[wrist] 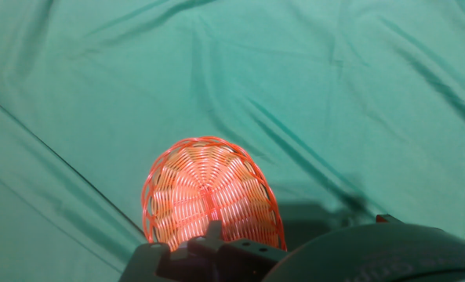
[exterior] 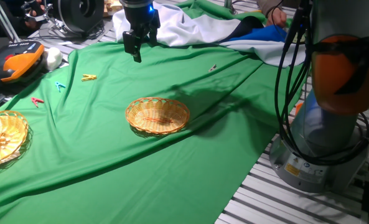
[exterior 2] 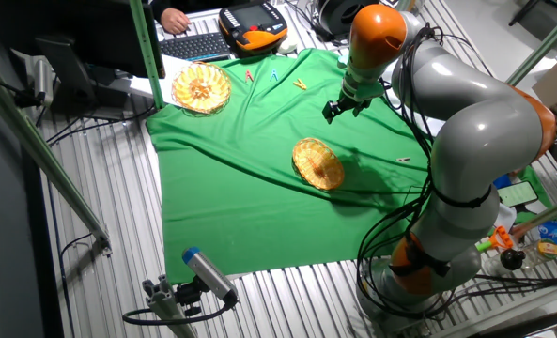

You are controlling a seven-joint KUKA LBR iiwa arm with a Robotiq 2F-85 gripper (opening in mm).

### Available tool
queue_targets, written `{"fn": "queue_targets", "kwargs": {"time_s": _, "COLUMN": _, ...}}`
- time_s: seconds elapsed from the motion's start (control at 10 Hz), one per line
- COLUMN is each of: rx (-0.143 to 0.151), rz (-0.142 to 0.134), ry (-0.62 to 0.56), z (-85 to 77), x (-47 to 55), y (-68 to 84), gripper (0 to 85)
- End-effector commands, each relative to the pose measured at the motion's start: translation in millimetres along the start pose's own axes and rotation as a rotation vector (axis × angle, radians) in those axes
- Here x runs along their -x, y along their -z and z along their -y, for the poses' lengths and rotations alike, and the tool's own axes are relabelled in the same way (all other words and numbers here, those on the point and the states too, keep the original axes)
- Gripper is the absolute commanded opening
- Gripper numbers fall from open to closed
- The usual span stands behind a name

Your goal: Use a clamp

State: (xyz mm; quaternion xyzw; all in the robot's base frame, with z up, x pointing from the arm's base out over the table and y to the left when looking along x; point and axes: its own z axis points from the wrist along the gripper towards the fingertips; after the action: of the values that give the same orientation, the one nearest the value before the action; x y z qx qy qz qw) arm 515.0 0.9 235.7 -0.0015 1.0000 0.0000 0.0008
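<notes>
Green cloth (exterior: pixel 140 168), loosely creased, covers the table we work at, and clutter rings it: an orange-and-black pendant (exterior: pixel 13 65) and a keyboard (exterior 2: pixel 195 45) beyond the far edge, white and blue fabric (exterior: pixel 196 28) heaped behind, and ribbed metal flooring below.

We take the small wicker basket (exterior: pixel 158 115) in the middle of the cloth as our landmark. Our gripper (exterior: pixel 137 51) hangs in the air well behind it, fingers pointing down, with nothing visible between them. The fingers appear close together in the fixed views, but they are fully open; the hand view shows only the hand's dark body at the bottom edge, with the basket just ahead of it.

We locate the clamp (exterior: pixel 213 68) as a tiny dark speck lying flat on the cloth, behind the basket and off to its right in the fixed view from the front, well apart from both basket and gripper. In the other fixed view it (exterior 2: pixel 404 160) shows as a small dark mark beyond the basket, towards the arm's base. It is too small for us to read which way it lies.

On the opposite side of the basket lie the yellow clothespin (exterior: pixel 89 78), the blue one (exterior: pixel 60 86) and the red one (exterior: pixel 37 101), with a larger wicker basket (exterior: pixel 0 137) at the cloth's corner. We judge the gripper is held high for clearance, and that the reach for the clamp has not yet begun.
</notes>
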Motion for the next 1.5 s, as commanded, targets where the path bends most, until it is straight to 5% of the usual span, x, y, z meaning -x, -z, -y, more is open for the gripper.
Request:
{"fn": "queue_targets", "kwargs": {"time_s": 0.0, "rx": -0.160, "rz": -0.299, "ry": 0.056, "z": 0.2, "x": 0.0, "y": 0.2, "gripper": 0.0}}
{"fn": "queue_targets", "kwargs": {"time_s": 1.4, "rx": -0.160, "rz": -0.292, "ry": 0.044, "z": 0.3, "x": -0.2, "y": 0.1, "gripper": 0.0}}
